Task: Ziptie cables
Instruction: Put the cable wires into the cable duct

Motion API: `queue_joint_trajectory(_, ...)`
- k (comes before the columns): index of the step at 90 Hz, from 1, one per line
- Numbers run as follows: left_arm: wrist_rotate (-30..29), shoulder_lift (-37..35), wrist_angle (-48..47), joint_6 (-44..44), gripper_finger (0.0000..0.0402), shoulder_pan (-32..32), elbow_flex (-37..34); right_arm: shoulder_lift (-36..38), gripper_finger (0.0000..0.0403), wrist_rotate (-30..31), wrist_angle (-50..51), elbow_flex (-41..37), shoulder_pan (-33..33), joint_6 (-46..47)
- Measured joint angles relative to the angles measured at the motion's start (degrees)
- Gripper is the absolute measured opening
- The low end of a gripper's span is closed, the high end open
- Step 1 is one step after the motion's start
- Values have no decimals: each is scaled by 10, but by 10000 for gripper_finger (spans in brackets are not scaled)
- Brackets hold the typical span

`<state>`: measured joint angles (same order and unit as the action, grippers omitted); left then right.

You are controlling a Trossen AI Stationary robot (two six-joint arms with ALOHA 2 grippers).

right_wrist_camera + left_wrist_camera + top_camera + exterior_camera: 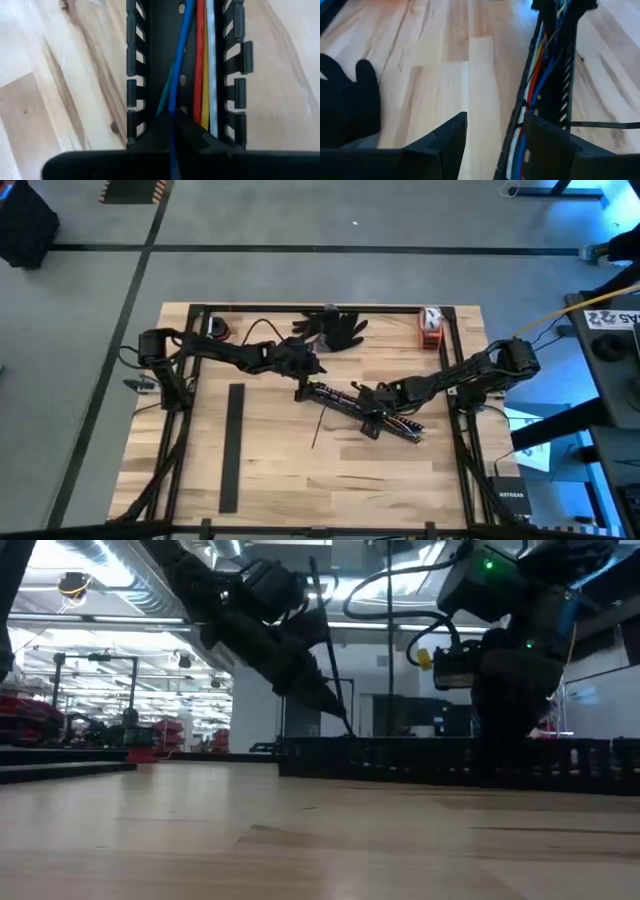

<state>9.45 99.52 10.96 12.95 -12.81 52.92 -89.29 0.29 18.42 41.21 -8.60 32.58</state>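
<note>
Evenly lit from overhead, no harsh shadows. Soft and blurry all round, worst in both wrist views, especially right by the fingers (pixel 445 145). Backlit arms going near-silhouette down low, blue glare off to one side up top.

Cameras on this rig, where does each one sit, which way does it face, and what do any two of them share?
High view: above the table, looking straight down; both arms reach the slotted cable duct.
Low view: at table-top height, looking level across; both arms come down from above.
Left wrist view: on the left arm, looking past the left claw, fingers apart at the duct's end.
Right wrist view: on the right arm, close over the duct; right claw at the cables.
Shared: both wrist views show the cables lying in the duct.
</note>
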Motion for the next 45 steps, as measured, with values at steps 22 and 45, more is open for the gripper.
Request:
queue_joint_trajectory(22,-14,-18,-11,26,189,-5,0,1,3,20,87,67,0,-43)
queue_joint_trajectory(45,52,-8,-35,40,189,-22,0,1,3,23,93,87,0,-59)
